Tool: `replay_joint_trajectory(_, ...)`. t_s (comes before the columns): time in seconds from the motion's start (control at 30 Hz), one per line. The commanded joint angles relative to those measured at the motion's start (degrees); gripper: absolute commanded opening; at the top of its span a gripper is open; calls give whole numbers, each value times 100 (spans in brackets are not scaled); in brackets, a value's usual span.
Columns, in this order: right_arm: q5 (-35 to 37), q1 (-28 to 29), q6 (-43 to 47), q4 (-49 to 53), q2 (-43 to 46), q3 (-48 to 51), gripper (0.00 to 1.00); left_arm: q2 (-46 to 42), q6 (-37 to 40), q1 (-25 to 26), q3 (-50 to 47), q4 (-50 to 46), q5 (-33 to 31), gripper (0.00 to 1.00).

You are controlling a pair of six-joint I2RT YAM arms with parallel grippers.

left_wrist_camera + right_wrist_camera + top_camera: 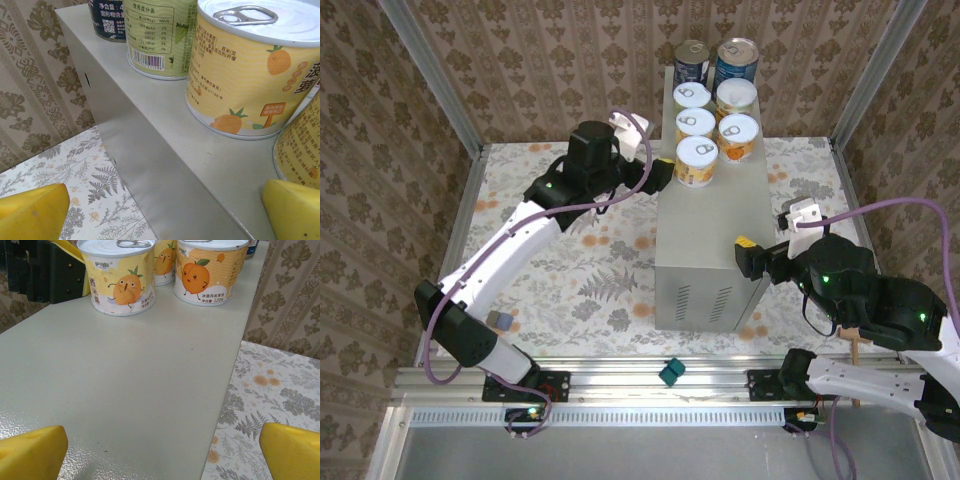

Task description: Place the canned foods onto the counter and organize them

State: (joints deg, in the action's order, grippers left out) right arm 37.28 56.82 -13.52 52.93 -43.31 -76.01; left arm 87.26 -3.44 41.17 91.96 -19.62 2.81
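Note:
The counter (705,235) is a tall light grey box in the middle of the floral floor. Several cans stand in two rows at its far end: two taller dark blue ones (692,62) at the back and shorter white-lidded, yellow-orange ones (697,160) in front. My left gripper (660,172) is open just left of the nearest short can (245,65), straddling the counter's left edge (165,150) with nothing between its fingers. My right gripper (750,255) is open over the counter's near right edge (135,375). It faces the pineapple can (118,277) and the peach can (210,270) and holds nothing.
Patterned walls and aluminium frame posts (435,80) close in the floral floor (590,270). A small teal block (671,372) lies on the front rail. The near half of the counter top is bare. The left gripper's black body (50,270) sits beside the pineapple can.

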Motion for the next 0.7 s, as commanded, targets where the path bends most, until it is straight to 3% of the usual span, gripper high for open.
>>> replay_joint_trajectory(0.0, 23, -30, -103, 69, 46, 44, 100, -27, 33, 6, -31, -298, -25, 100)
replay_joint_trajectory(0.27, -153, -33, 1, 38, 42, -76, 100, -406, 72, -6, -314, -329, -211, 100)
replay_joint_trajectory(0.67, -54, -180, 345, 215, -554, -838, 100, -1947, -44, -190, -1632, -934, -978, 100)
